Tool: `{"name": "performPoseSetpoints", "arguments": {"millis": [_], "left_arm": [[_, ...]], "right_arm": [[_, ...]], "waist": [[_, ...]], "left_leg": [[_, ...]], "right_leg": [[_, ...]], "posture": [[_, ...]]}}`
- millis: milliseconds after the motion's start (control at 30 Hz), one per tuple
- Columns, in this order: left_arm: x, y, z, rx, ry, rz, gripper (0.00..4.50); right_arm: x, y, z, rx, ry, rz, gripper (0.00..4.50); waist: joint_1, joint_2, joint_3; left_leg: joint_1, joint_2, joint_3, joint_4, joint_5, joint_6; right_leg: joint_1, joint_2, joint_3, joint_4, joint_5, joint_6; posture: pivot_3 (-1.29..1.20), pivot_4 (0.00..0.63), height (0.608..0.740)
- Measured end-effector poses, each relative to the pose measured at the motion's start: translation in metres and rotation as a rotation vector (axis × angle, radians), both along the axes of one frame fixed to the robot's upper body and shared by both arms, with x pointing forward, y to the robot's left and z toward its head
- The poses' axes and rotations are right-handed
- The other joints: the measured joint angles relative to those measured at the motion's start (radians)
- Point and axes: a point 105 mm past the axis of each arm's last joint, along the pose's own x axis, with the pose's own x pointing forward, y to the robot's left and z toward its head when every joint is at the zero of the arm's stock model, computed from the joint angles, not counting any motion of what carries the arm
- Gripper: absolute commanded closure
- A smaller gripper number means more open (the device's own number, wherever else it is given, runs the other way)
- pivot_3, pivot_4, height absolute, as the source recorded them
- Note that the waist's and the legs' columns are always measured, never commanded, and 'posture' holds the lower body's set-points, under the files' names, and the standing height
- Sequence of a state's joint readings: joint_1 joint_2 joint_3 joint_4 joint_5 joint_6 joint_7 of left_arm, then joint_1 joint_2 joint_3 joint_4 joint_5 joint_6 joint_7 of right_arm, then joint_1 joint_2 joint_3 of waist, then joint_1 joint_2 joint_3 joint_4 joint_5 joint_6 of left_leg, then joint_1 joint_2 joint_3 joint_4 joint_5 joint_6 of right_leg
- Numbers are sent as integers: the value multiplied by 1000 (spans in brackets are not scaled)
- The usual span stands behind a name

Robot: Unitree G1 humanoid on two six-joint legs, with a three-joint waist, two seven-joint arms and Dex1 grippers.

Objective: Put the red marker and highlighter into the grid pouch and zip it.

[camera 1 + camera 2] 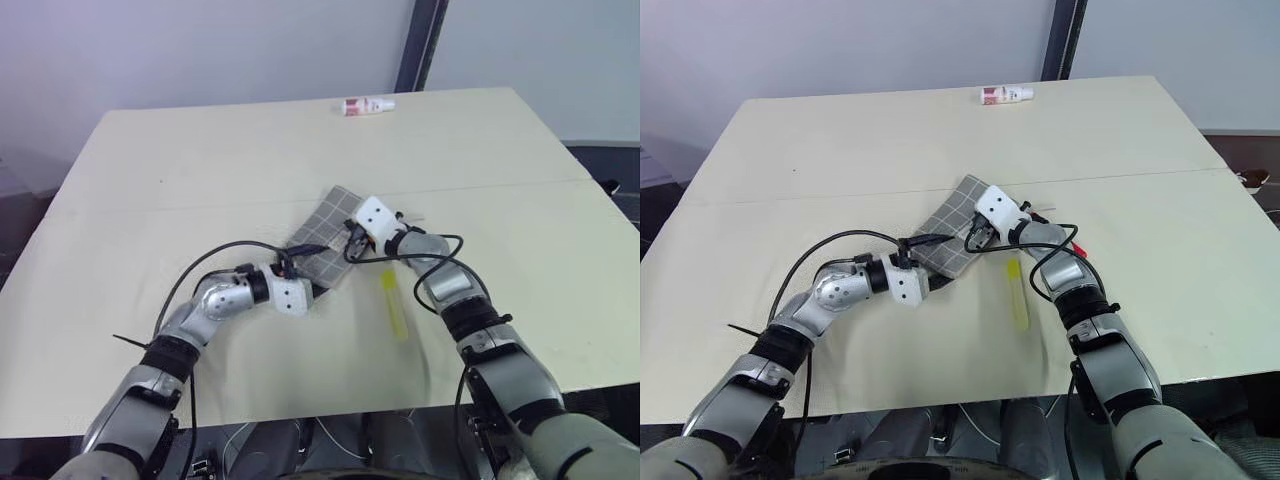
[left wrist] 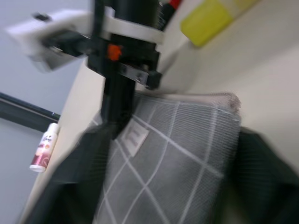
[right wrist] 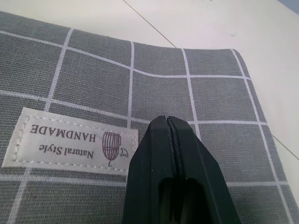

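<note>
I press my clenched right gripper (image 3: 169, 122) on the grey white-gridded fabric pouch (image 3: 196, 98) to pin it; my left gripper (image 1: 936, 282) straddles its near end, grasp unclear.

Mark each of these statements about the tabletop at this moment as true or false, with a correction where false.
1. The highlighter lies inside the grid pouch. False: it lies on the table, outside the pouch and near the right arm.
2. The right pincer is shut, its tips over the pouch fabric. True.
3. A white label patch on the pouch reads "Natural Style HANDMADE". True.
4. The small white bottle stands upright beside the pouch. False: it lies on its side near the table's far edge, well apart from the pouch.
5. The left pincer is at the pouch's near end. True.
</note>
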State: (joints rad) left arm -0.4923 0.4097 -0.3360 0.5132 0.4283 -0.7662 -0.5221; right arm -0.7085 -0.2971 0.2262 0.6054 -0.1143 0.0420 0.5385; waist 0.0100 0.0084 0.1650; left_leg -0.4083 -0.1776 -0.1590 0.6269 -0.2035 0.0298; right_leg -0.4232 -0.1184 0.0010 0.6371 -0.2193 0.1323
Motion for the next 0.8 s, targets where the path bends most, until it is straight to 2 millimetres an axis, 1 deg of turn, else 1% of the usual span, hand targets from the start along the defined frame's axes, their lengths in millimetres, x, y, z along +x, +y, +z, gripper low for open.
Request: {"name": "performPoseSetpoints", "arguments": {"millis": [100,133,200,267,333,367,400,533,600,700,767,800], "left_arm": [[6,1,8,4,-25,3,3833],[6,1,10,2,-32,3,4468],[8,1,11,1,-35,9,4468],[8,2,11,-1,-32,13,4468],[9,2,12,-9,-27,18,4500],[8,2,12,-16,-24,20,4500],[8,2,13,-19,-22,20,4500],[9,3,13,-32,-13,32,4500],[7,5,14,-37,-18,34,4500],[3,10,15,-45,-38,27,4500],[0,18,17,-55,-57,23,4500],[-1,22,17,-54,-64,25,4500]], "right_arm": [[-1,-2,0,-3,0,-4,4500],[-1,-2,0,-3,1,-5,4500],[-1,-2,0,-4,1,-5,4500],[-1,-3,-1,-3,7,-2,4500],[-4,-3,-1,24,26,11,3950],[-5,-2,1,50,35,20,3622],[-5,-2,3,69,40,25,3148],[-7,-2,22,142,10,33,985],[-11,-2,34,185,-3,46,35],[-19,-7,51,233,-24,54,35],[-24,-18,60,242,-40,40,35],[-27,-23,62,239,-40,32,35]], "waist": [[2,2,-1],[2,4,-3],[1,6,-5],[1,6,-5],[1,7,-5],[1,7,-5],[0,7,-5],[1,7,-5],[1,6,-5],[-1,6,-5],[-2,6,-5],[-2,6,-5]], "left_leg": [[0,0,-1,0,0,0],[0,0,-1,0,0,0],[1,0,0,0,0,0],[1,0,-1,0,0,0],[1,0,-1,0,0,0],[1,0,-1,0,0,0],[1,0,-1,0,0,0],[1,0,-1,-1,0,0],[0,0,-1,-2,0,0],[0,0,-1,-6,0,0],[0,0,-1,-10,0,-1],[0,0,-1,-12,1,-1]], "right_leg": [[0,0,0,0,0,0],[0,0,0,0,0,0],[1,0,0,0,0,0],[1,0,0,1,0,0],[1,0,0,1,0,0],[0,0,0,1,0,0],[0,0,0,1,0,0],[0,0,0,0,0,0],[-1,0,0,0,0,0],[-3,0,1,0,0,1],[-3,0,2,-1,0,1],[-3,0,2,-1,0,1]], "posture": [[0,150,740],[0,150,740],[0,150,740],[0,150,740],[0,150,740],[0,150,740],[0,150,740],[0,150,740],[0,150,740],[0,150,740],[0,150,740],[0,150,740]]}}
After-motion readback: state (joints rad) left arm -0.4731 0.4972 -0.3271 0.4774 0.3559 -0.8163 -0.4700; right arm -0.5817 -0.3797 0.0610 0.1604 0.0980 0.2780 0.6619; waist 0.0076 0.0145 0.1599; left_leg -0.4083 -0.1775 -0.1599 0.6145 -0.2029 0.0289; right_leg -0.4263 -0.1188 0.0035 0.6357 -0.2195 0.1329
